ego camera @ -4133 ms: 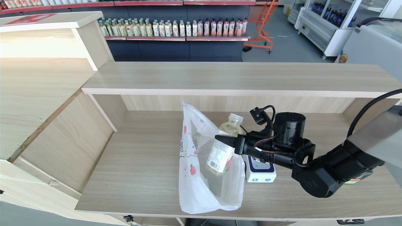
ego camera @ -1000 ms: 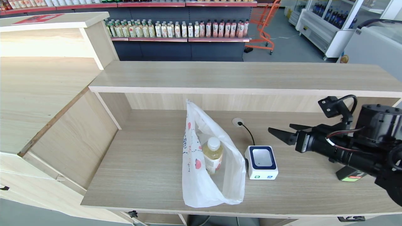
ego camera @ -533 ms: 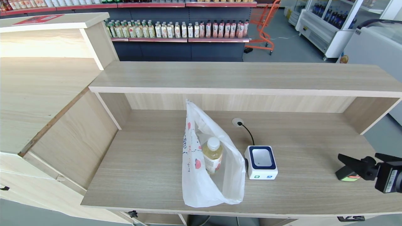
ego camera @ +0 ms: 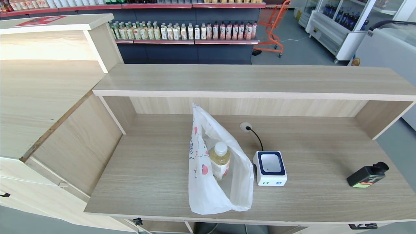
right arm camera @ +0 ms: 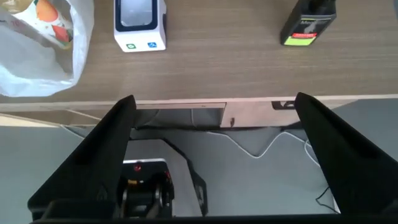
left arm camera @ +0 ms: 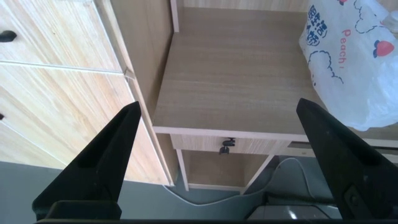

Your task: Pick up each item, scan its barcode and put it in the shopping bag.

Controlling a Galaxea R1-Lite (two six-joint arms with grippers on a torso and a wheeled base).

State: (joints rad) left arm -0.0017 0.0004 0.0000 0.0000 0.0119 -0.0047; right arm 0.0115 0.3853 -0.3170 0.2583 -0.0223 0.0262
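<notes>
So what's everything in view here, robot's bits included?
shopping bag: one, white with red prints, mid counter
drink bottle: one, pale yellow, upright inside the bag
scanner: one, white and blue, beside the bag
black bottle: one, black, standing at counter's right end
counter: one, light wood, under it all
shelf bottles: one row, pale and pink, behind
left tool: one, black, open, off counter's left front corner
right tool: one, black, open, before counter's front edge

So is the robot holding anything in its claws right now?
No, nothing. The left gripper and right gripper are both open and empty; the bottle stands inside the shopping bag.
</notes>
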